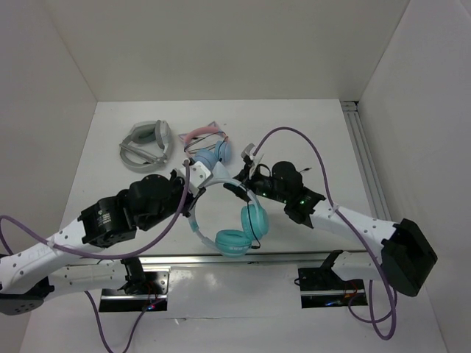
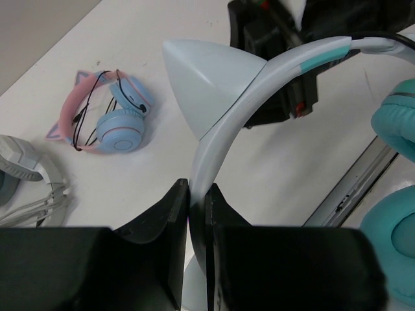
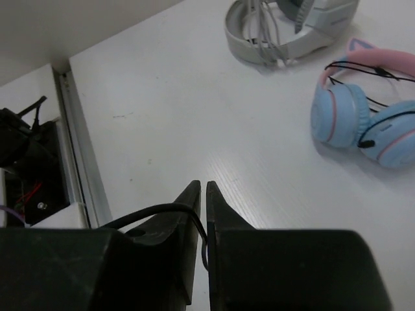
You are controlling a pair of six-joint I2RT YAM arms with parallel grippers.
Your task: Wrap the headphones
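Observation:
The headphones (image 1: 235, 237) have teal ear cups (image 2: 397, 116) and a pale headband (image 2: 227, 133) with a cat-ear point. They are lifted near the table's front edge. My left gripper (image 1: 193, 179) is shut on the headband, and the band runs up from between its jaws (image 2: 198, 194). My right gripper (image 1: 239, 190) sits just right of the band. Its jaws (image 3: 202, 189) stand only a slit apart, with the thin black cable (image 3: 152, 211) looping over the left finger and down into the slit.
A pink-banded pair with light blue cups (image 1: 210, 143) (image 3: 363, 110) lies behind the grippers. A bulky grey-white pair (image 1: 147, 145) (image 3: 292, 26) lies to its left. A metal rail (image 1: 364, 158) runs along the right side. Another rail (image 1: 221, 259) lines the front edge.

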